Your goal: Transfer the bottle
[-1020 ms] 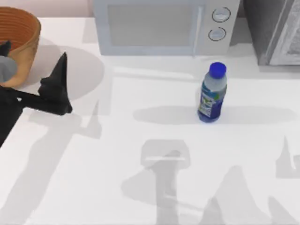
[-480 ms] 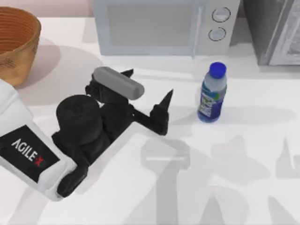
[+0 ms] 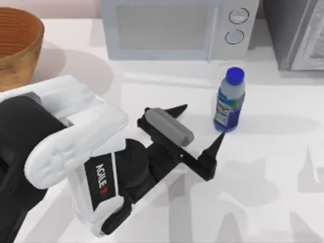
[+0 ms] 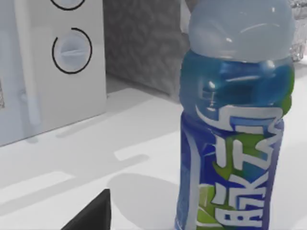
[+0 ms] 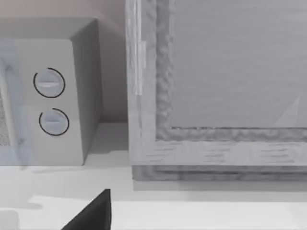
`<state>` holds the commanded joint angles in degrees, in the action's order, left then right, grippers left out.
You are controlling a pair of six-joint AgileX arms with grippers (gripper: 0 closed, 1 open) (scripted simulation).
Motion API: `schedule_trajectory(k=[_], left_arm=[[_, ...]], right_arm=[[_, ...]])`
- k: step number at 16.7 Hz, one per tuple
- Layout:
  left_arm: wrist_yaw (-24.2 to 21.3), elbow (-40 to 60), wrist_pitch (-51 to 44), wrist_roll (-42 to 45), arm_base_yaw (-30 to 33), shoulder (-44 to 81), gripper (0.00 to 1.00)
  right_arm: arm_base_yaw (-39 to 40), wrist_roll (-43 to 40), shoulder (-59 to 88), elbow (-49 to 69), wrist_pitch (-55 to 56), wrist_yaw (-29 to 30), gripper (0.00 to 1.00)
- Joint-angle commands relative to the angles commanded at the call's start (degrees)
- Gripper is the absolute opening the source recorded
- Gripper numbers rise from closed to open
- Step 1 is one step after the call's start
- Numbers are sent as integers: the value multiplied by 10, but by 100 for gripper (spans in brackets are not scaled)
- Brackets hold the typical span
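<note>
**A:** Start at the far left. What's there?

**B:** A woven basket (image 3: 17,45) at the top view's back left corner. Its inside looks empty as far as the rim lets me see. In front of it the left arm (image 3: 66,157) reaches across the tabletop (image 3: 152,223) toward the right.

**A:** And its claw?

**B:** The left claw (image 3: 197,129) is spread wide, one dark finger (image 3: 172,110) toward the back, the other finger (image 3: 213,147) nearer the front, both tips just short of the bottle (image 3: 230,101). Nothing is held between them.

**A:** Behind that?

**B:** A microwave (image 3: 174,28) against the back edge, door closed (so whatever is inside cannot be told).

**A:** Then the bottle itself.

**B:** Upright on the tabletop, right of centre, just in front of the microwave's knob end, blue cap on top. The left wrist view has it large and close, label facing the camera, with open tabletop around its foot.

**A:** So how far along?

**B:** I'd judge this to be the approach only. The bottle is not gripped, not lifted, not moved anywhere. Closing around it, raising it and carrying it over all remain.

**A:** Far right?

**B:** A grey cabinet (image 3: 296,33) at the back right corner, closed in the right wrist view. As for the right claw, a dark finger tip (image 5: 91,213) shows there, and I cannot tell how it is set.
</note>
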<state>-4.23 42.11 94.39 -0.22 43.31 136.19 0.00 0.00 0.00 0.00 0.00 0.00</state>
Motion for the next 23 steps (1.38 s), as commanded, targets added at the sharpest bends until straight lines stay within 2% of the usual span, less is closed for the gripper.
schedule_trajectory(k=[8,17,23], left_arm=[[0,10,-2,0,1,8,100],[7,233,-157,-1,10,71,100],[8,264,-183,-1,11,79,100]], right_arm=[[0,0,0,0,0,0,100],[0,0,0,0,0,0,100],[0,0,0,0,0,0,100]])
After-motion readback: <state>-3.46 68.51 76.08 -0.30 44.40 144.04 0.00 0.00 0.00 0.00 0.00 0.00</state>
